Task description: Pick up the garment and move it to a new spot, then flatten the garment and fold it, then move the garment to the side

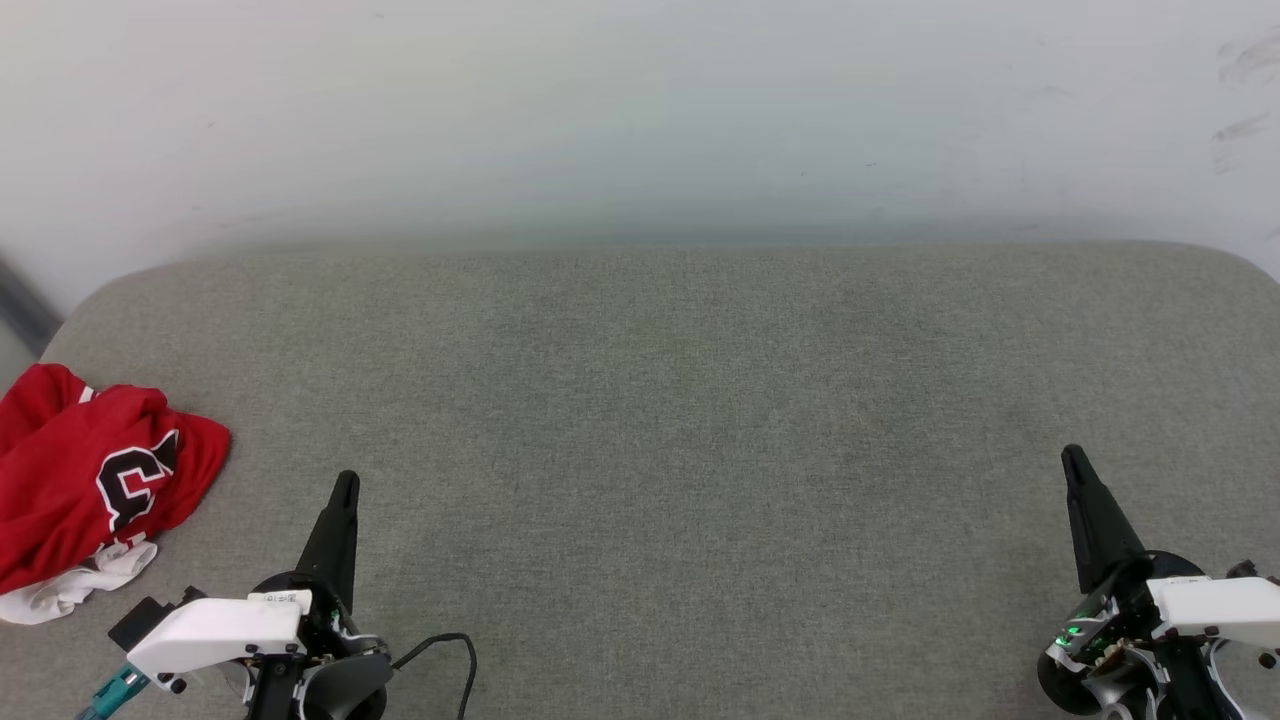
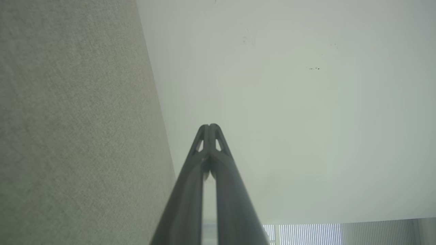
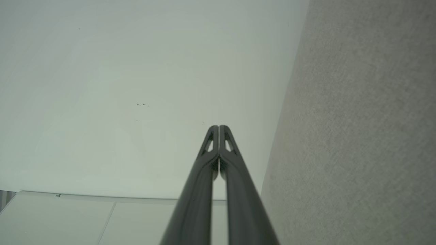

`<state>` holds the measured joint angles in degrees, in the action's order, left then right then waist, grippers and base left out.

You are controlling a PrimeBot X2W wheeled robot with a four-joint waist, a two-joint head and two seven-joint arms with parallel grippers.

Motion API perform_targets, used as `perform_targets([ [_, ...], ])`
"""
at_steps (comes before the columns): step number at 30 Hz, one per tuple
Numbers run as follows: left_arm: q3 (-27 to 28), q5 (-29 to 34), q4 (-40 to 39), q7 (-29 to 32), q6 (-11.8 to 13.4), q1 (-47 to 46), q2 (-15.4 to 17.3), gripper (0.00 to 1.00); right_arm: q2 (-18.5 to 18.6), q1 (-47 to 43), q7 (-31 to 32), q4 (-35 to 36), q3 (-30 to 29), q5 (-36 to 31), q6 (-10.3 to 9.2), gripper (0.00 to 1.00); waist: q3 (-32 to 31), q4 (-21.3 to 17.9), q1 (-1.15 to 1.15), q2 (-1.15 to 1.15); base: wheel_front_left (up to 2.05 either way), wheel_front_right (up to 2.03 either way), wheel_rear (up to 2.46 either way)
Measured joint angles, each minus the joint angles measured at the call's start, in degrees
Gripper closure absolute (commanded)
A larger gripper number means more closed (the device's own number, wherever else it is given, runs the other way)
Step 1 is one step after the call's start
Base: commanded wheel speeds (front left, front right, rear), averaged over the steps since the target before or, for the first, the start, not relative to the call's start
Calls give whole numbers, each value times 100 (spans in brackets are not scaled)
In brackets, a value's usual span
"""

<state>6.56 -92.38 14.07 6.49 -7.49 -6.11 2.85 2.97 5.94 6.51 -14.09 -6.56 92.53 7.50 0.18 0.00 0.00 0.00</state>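
Garment (image 1: pixel 90 480) sits bunched at counter's (image 1: pixel 640 400) left edge; left gripper (image 1: pixel 345 485), right gripper (image 1: pixel 1072 460) closed, empty; shallow pinch could drop it.

Bench (image 1: pixel 700 400) top is rough, matt grey woven cloth. The shirt (image 1: pixel 60 480) looks like soft matt cloth too.

The left gripper (image 1: pixel 346 482) and right gripper (image 1: pixel 1073 458) have long, tapering black fingers (image 1: pixel 330 545) on white wrist housings (image 1: pixel 215 628). A black cable (image 1: pixel 452 640) loops beside the left; green lights (image 1: pixel 1070 633) glow on the right wrist.
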Motion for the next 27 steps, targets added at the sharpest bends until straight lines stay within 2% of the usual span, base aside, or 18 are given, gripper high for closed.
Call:
perform_targets([
  [14, 0, 0, 0, 0, 0, 0, 0, 100, 0, 0, 0, 0, 0, 1, 0, 100, 0, 0, 0, 0, 0, 0, 0],
  [15, -2, 1, 10, -1, 0, 3, -1, 0, 0, -4, 0, -8, 0, 1, 0, 0, 0, 0, 0, 0, 0, 0, 0],
  [19, -40, 1, 176, -14, 2, 172, -18, 0, -9, -177, -20, -168, 9, 3, -2, 0, 0, 0, 0, 0, 0, 0, 0],
  [27, -309, 2, 47, -240, 10, 201, -20, 0, -15, -216, -240, -41, 137, -57, -2, 0, 6, -2, 0, 0, 0, 0, 0],
])
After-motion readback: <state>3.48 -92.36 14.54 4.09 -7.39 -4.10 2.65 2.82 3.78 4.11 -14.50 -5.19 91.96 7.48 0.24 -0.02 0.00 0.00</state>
